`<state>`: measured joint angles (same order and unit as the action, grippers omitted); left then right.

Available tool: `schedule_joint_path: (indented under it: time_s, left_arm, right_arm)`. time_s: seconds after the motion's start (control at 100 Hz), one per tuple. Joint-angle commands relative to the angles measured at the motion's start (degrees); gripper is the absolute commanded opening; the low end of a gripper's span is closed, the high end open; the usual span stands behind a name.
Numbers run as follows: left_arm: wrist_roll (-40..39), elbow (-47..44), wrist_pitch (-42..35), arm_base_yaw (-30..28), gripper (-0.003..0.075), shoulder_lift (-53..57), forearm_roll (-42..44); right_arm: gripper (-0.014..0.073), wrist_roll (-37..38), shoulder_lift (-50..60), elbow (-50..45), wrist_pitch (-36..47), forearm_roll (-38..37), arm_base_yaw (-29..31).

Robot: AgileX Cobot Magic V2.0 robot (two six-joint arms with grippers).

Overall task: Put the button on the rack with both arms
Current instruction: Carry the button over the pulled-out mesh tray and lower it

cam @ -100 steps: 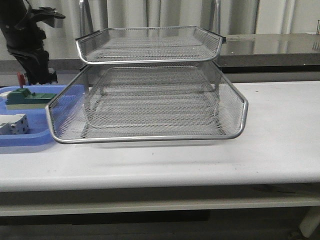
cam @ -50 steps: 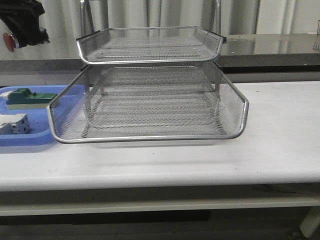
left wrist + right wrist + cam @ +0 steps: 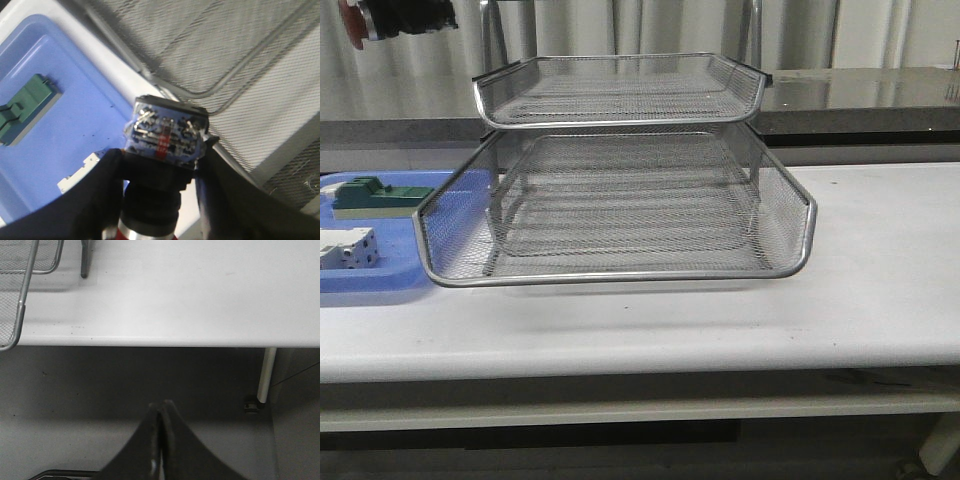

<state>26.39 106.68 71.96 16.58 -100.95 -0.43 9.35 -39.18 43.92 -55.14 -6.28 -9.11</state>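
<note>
My left gripper [image 3: 405, 15] is high at the far left top of the front view, shut on the button [image 3: 358, 22], whose red cap points left. In the left wrist view the button [image 3: 162, 150] shows its blue rear block, black body and silver collar between the black fingers [image 3: 95, 195]. It hangs above the blue tray's edge, beside the rack. The silver wire-mesh rack [image 3: 620, 200] stands mid-table with its lower tray slid forward. My right gripper [image 3: 161, 407] is shut and empty, off the table's front edge over the floor; it is out of the front view.
A flat blue tray [image 3: 380, 280] lies left of the rack, holding a green block [image 3: 375, 195] and a white-grey block [image 3: 345, 248]. The rack's upright posts [image 3: 490, 30] rise at the back. A table leg [image 3: 266, 375] shows in the right wrist view.
My left gripper has risen from the blue tray to the top left of the front view, carrying the button. The rack and blocks stay put.
</note>
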Motion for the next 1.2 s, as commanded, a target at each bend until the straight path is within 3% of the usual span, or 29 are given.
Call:
schedule_joint_path:
  time_s: [0.0, 0.24, 0.55, 1.1, 1.19]
  left_arm:
    - [-0.72, -1.04, 1.08, 3.34, 0.0004, 5.48, -1.11]
    - [-0.72, -3.68, 0.97, 11.74, 0.0004, 5.14, -1.6]
    - [-0.72, -3.77, -3.51, 17.9, 0.0004, -1.56, -3.96]
    - [-0.72, -3.77, -9.14, 20.3, 0.0007, -8.97, -4.33]
    - [-0.72, -3.77, -8.68, 20.3, 0.0045, -9.11, -4.33]
  right_arm:
    - [-0.0068, -0.02, 0.09, 2.06, 2.71, -0.98, 0.16]
    - [-0.0068, -0.02, 0.09, 2.06, 2.71, -0.98, 0.16]
    - [-0.0068, -0.02, 0.09, 2.06, 2.71, -0.98, 0.16]
    - [-0.0068, -0.02, 0.09, 2.06, 2.71, -0.98, 0.16]
    - [-0.0068, -0.02, 0.09, 2.06, 2.71, -0.98, 0.16]
